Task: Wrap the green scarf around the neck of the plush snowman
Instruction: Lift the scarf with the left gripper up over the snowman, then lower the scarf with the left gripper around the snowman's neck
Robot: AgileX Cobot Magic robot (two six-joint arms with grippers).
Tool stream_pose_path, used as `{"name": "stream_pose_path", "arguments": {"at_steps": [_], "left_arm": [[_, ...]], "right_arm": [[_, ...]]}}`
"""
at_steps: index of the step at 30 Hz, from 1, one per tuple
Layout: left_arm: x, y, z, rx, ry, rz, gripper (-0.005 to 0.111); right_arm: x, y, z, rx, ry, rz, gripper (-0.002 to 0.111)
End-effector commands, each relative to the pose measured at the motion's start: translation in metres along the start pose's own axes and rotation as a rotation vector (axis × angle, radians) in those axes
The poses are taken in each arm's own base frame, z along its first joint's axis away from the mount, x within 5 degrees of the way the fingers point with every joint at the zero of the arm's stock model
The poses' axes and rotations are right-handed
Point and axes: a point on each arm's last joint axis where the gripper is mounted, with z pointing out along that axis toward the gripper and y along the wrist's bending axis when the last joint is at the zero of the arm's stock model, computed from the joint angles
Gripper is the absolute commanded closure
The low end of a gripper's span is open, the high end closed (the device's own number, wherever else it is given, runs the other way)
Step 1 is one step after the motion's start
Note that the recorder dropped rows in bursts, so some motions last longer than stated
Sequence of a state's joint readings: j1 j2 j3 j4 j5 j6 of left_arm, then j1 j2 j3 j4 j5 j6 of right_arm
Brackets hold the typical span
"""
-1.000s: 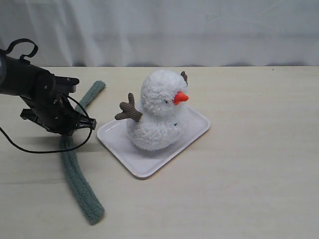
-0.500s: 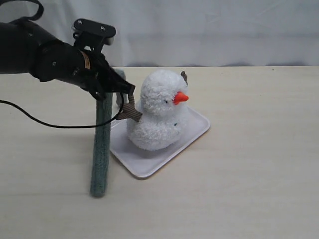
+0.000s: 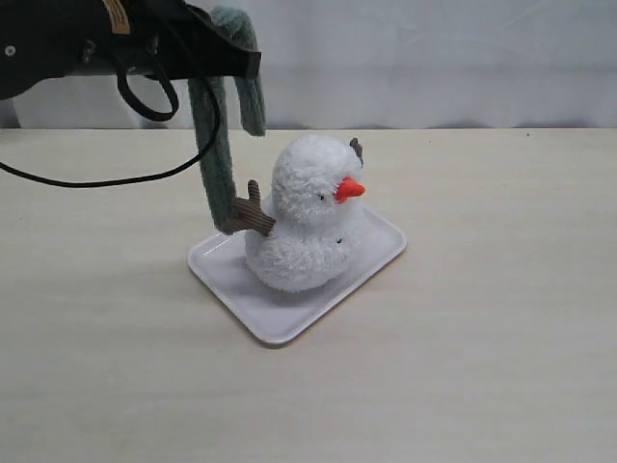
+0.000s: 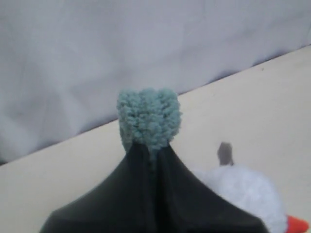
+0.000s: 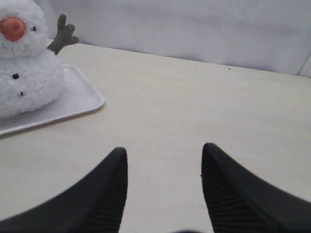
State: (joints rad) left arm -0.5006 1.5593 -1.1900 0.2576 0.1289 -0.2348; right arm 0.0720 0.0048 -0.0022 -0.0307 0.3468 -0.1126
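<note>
The plush snowman [image 3: 307, 214] stands upright on a white tray [image 3: 284, 323], orange nose pointing right, brown twig arms out. High above the table's back left, my left gripper [image 3: 246, 66] is shut on the green scarf [image 3: 214, 154]. The scarf drapes over the jaws: a long part hangs down beside the snowman's near twig arm, a short end hangs behind. In the left wrist view the scarf [image 4: 148, 119] bulges past the closed fingertips of the left gripper [image 4: 149, 147], with the snowman's head [image 4: 248, 194] below. My right gripper [image 5: 164, 160] is open over bare table, the snowman [image 5: 26, 63] off to its side.
A light wooden table [image 3: 482, 318] stretches around the tray. A white curtain [image 3: 434, 58] hangs along the back edge. A black cable [image 3: 116, 178] loops down from the left arm above the table's left part.
The left gripper has risen and moved right with the scarf, lifting it off the table until it hangs beside the snowman. The snowman and tray have not moved.
</note>
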Motion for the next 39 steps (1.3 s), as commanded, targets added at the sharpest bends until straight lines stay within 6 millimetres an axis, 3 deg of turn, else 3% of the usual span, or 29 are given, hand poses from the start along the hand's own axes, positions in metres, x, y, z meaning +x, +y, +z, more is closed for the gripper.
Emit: {"name": "stream_pose_path", "arguments": {"at_steps": [1,5,10,15,19,24,30,39], "left_arm": [[-0.021,-0.028,-0.016,0.096,-0.162,0.032,0.107],[-0.031,-0.052,-0.025,0.171,-0.266,0.105,0.107],[-0.042,-0.095,-0.04,0.324,-0.445,0.191,0.107],[-0.043,-0.117,-0.048,0.394,-0.486,0.195,0.107],[-0.012,-0.118,-0.017,0.342,-0.271,0.277,0.107],[0.022,-0.129,0.023,0.345,-0.209,0.476,0.107],[0.032,-0.117,0.046,0.315,-0.25,0.58,0.107],[0.032,-0.058,0.064,0.176,-0.214,0.472,0.107]], "right_arm": [[0.0,0.0,0.0,0.005,-0.006,-0.006,0.062],[0.0,0.0,0.0,0.005,-0.006,-0.006,0.062],[0.0,0.0,0.0,0.005,-0.006,-0.006,0.062],[0.0,0.0,0.0,0.005,-0.006,-0.006,0.062],[0.0,0.0,0.0,-0.003,-0.007,0.016,0.062],[0.0,0.0,0.0,-0.003,-0.007,0.016,0.062],[0.0,0.0,0.0,-0.003,-0.007,0.016,0.062],[0.0,0.0,0.0,-0.003,-0.007,0.016,0.062]]}}
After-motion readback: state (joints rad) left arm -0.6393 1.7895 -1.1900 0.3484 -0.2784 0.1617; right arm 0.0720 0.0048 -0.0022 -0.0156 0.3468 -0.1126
